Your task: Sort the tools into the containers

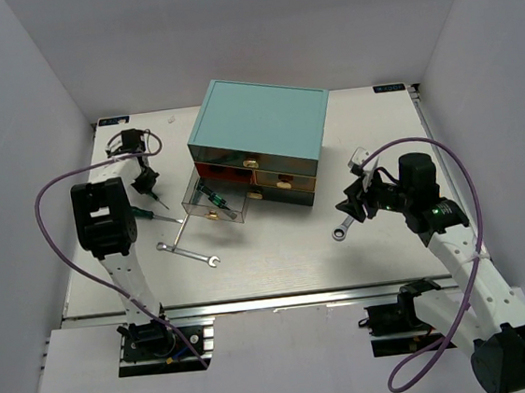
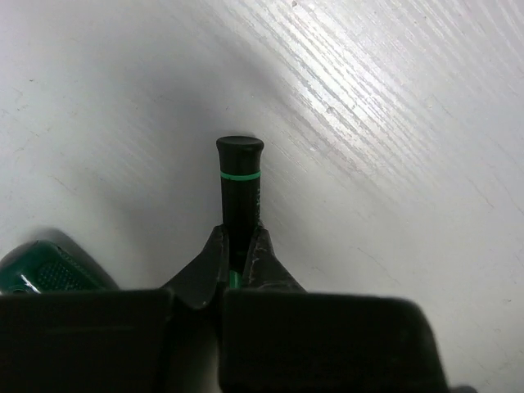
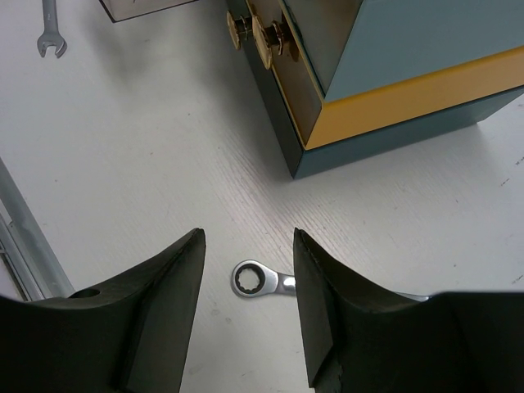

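Black-handled screwdriver point(image 2: 240, 188) lies straight out from left gripper point(image 2: 239, 246), butt end pointing away, jaws clamped on it; right gripper point(image 3: 247, 237) jaws apart, wrench point(image 3: 248, 280) ring end between them.

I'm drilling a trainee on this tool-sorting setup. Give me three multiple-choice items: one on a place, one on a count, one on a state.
1. Where does the ratchet wrench lie? A in the pulled-out drawer; B on the table under the right gripper; C atop the chest.
2. Wrenches on the table? A two; B one; C four.
3. The left gripper is: A open; B shut on a wrench; C shut on a screwdriver.
Key: B, its ring head shows between the open fingers; A, the ratchet wrench and an open-end wrench show from above; C, the jaws clamp its black handle.
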### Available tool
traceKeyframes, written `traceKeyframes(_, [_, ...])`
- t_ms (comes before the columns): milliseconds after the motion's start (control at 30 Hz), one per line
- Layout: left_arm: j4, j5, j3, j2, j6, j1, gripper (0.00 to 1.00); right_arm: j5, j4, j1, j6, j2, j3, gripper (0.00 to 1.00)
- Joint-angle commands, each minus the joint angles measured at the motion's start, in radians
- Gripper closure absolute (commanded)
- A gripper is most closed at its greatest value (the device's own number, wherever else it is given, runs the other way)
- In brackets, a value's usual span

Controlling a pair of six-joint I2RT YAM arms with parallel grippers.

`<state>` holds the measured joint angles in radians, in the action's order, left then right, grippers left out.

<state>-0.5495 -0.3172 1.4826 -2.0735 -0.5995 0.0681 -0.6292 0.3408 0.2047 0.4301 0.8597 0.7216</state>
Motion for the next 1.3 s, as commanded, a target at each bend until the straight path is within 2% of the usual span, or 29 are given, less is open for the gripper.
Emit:
traceKeyframes(0, [-0.02,0.058,-0.031,0.035,-0.003,0.002,1.0,0.008,-0.014,-0.002,0.013,-0.011,0.029,0.47])
traceKeyframes(133, [0.011,0.09,-0.125,0.199,-0.013,0.002,1.0,0.006,-0.005,-0.004,0.018,-0.021,0.032,0.46])
traceKeyframes(300, [0.061,0.15,-0.283,0.507,-0.032,0.002,1.0,-0.003,-0.005,-0.004,0.013,-0.027,0.03,0.34])
traceKeyframes(367, [0.039,0.187,-0.307,0.646,-0.042,0.002,1.0,-0.007,-0.009,-0.002,0.001,-0.025,0.027,0.38])
traceKeyframes(400, [0.025,0.204,-0.32,0.685,-0.048,0.004,1.0,-0.018,-0.01,-0.002,-0.001,-0.024,0.027,0.44])
traceKeyframes(433, [0.011,0.219,-0.327,0.72,-0.054,0.002,1.0,-0.024,-0.013,-0.002,-0.004,-0.022,0.027,0.67])
traceKeyframes(500, [0.032,0.283,-0.39,0.834,-0.077,0.002,1.0,-0.032,-0.017,-0.002,-0.017,-0.016,0.029,1.0])
traceKeyframes(600, [0.105,0.397,-0.453,0.966,-0.146,0.002,1.0,-0.033,-0.025,-0.002,-0.03,-0.014,0.032,1.0])
traceKeyframes(733, [0.138,0.546,-0.505,0.995,-0.272,-0.039,1.0,-0.033,-0.037,-0.002,-0.045,-0.007,0.035,1.0])
traceKeyframes(767, [0.158,0.543,-0.521,0.994,-0.313,-0.113,1.0,-0.035,-0.043,-0.004,-0.05,-0.004,0.035,1.0])
traceKeyframes(867, [0.195,0.457,-0.544,0.983,-0.382,-0.249,1.0,-0.038,-0.052,-0.002,-0.063,-0.002,0.036,0.99])
traceKeyframes(967, [0.236,0.403,-0.576,0.951,-0.451,-0.321,1.0,-0.041,-0.052,-0.002,-0.065,-0.01,0.033,0.95])
traceKeyframes(1167, [0.281,0.265,-0.619,0.908,-0.58,-0.378,1.0,-0.041,-0.04,-0.004,-0.067,-0.033,0.019,0.92])
traceKeyframes(1267, [0.307,0.241,-0.651,0.905,-0.634,-0.379,0.98,-0.049,-0.036,-0.002,-0.068,-0.039,0.013,0.89])
